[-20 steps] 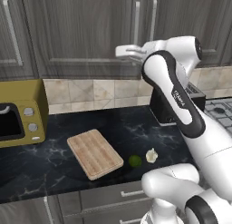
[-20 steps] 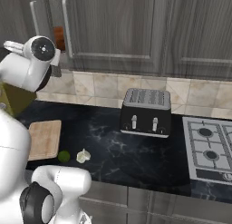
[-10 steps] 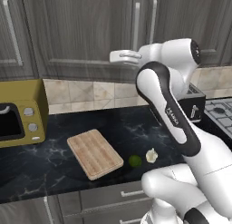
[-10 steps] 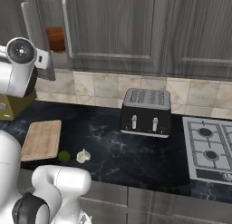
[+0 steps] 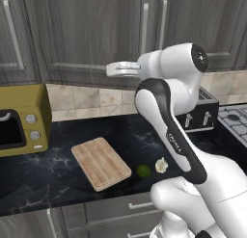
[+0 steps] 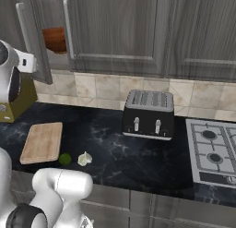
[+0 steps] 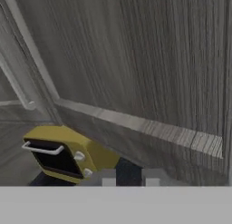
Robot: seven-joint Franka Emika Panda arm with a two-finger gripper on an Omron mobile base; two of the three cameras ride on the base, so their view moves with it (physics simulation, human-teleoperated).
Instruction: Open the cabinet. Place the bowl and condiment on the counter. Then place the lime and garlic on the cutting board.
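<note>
With the gripper open around nothing beside the part-open cabinet door, the door risks being lost before it swings clear, leaving the bowl behind it blocked.

Counter and its load

Black white-veined worktop carries: cutting board at 9 o'clock of the right base view, flat, nothing on it; lime at the board's 4 o'clock, just off its corner; garlic just beside the lime at 3 o'clock; black toaster upright near the backsplash; yellow microwave at the far left; gas hob at the right end.
</note>
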